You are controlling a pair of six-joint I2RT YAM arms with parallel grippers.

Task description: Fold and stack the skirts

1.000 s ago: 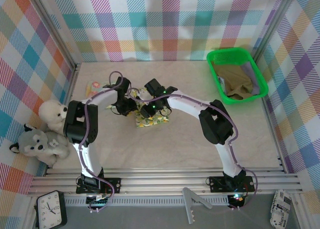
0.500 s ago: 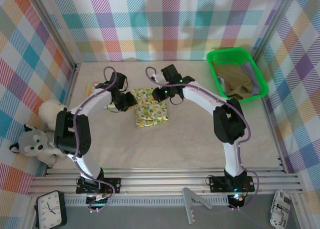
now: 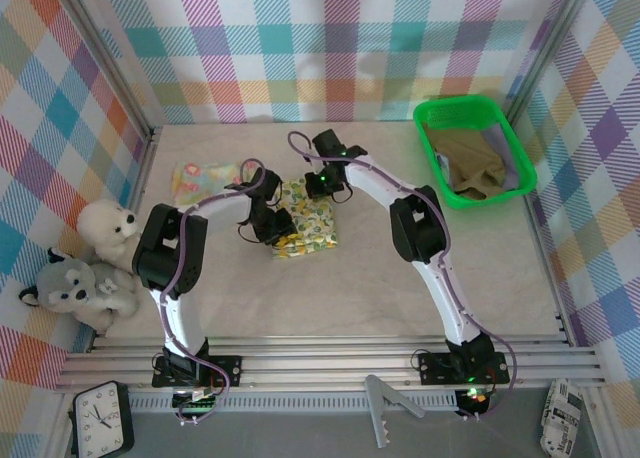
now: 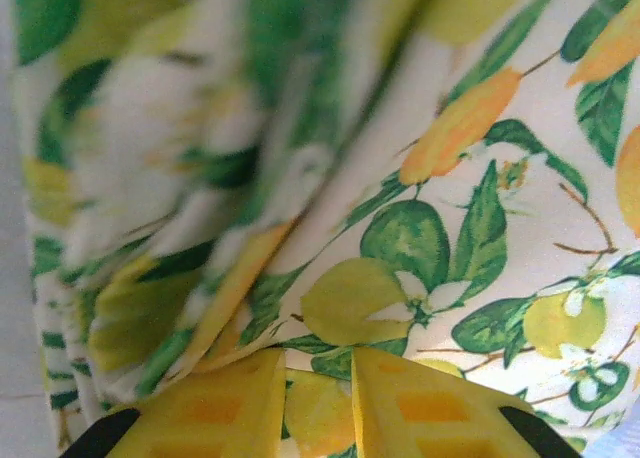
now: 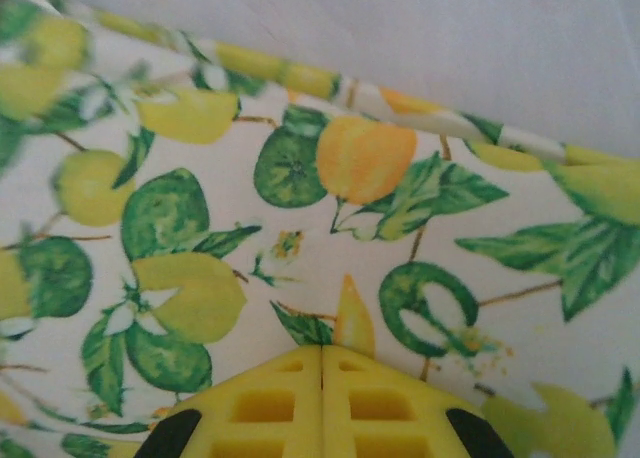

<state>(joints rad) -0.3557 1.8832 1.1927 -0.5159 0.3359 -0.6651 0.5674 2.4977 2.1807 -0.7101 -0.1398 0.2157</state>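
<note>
The yellow-green floral skirt [image 3: 308, 220] lies folded into a rough rectangle near the centre of the table [image 3: 380, 278]. The left gripper [image 3: 272, 226] sits at the skirt's left edge. In the left wrist view its yellow fingers [image 4: 210, 408] are drawn close, with a narrow slot between them that holds lemon-print cloth. The right gripper [image 3: 325, 183] is at the skirt's upper edge. In the right wrist view its fingers [image 5: 265, 403] are pressed together, and a small peak of cloth is pinched at their tips.

The pale yellow-pink floral skirt [image 3: 203, 176] lies flat to the upper left. The olive-khaki skirt [image 3: 470, 161] and the lavender-grey skirt [image 3: 512, 166] sit in the green tray [image 3: 428, 143] at the upper right. A white plush toy [image 3: 105, 223] and a grey plush toy [image 3: 75, 288] sit at the left edge.
</note>
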